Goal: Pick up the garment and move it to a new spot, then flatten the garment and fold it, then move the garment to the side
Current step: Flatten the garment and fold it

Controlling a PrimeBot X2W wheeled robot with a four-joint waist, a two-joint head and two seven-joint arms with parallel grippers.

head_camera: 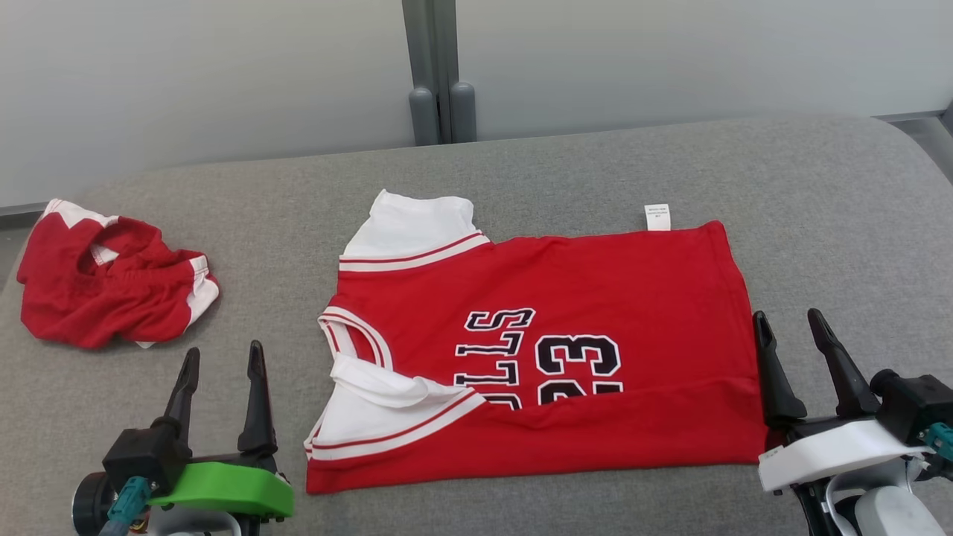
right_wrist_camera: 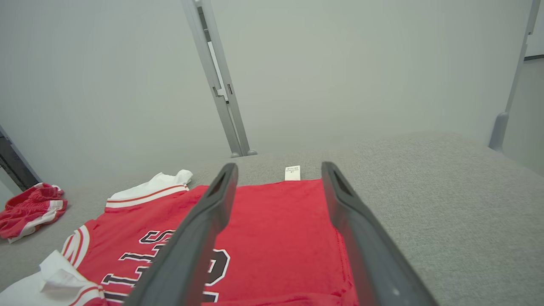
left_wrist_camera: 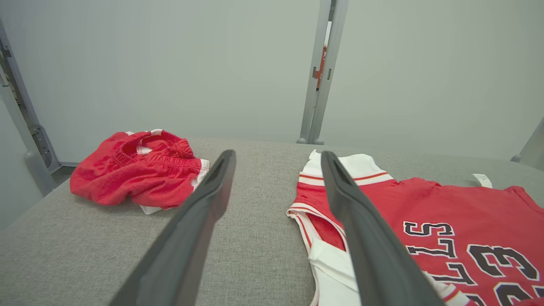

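head view: the red jersey (head_camera: 536, 350) lies spread sideways in the middle of the grey padded surface (head_camera: 595, 164), collar toward the robot's left, hem toward its right. its near long edge is turned up over the lower part of the lettering, so one fold looks made. the risk sits at the near white sleeve (head_camera: 387, 406), which is rumpled and lifted: a further fold over it would likely press in a crease or leave a lopsided bundle. a pair of red shorts (head_camera: 104, 286) lies bunched well apart at the far left. the left gripper (head_camera: 223, 348) is low at the near left, just off the sleeve, fingers apart and holding nothing. the right gripper (head_camera: 787, 315) is at the hem end, also spread and empty, its inner finger right at the cloth edge. a careless move there could snag the hem and drag the fold open.

left wrist view: the fingers (left_wrist_camera: 204, 212) point level across the surface, with the gap between shorts and jersey ahead.

right wrist view: the fingers (right_wrist_camera: 357, 221) point level over the hem end, the white label (right_wrist_camera: 292, 173) beyond them.
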